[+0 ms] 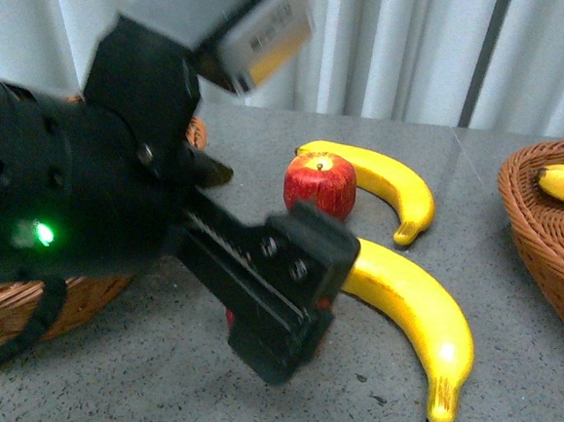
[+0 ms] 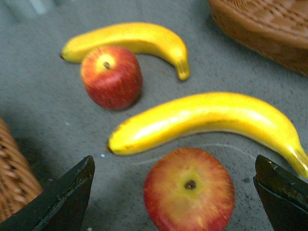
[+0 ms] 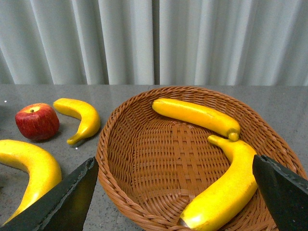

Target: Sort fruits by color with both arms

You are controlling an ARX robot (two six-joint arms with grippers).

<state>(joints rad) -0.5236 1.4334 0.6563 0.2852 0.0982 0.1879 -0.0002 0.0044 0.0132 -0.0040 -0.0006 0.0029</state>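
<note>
A: State of the left end effector [image 2: 174,163]?
B: Spread wide, poised over the near apple [image 2: 189,190] on the desk [image 2: 48,110]. The apple sits centred between its tips.
A: Crowding?
B: A banana [image 2: 207,120] lies just beyond, its long axis parallel to the opening. The right end effector [image 3: 174,162] is also spread, over its basket [image 3: 103,154], so the left is nearer.

Upright red apples [image 2: 189,190], curved bananas [image 2: 207,120] (bright yellow)
</note>
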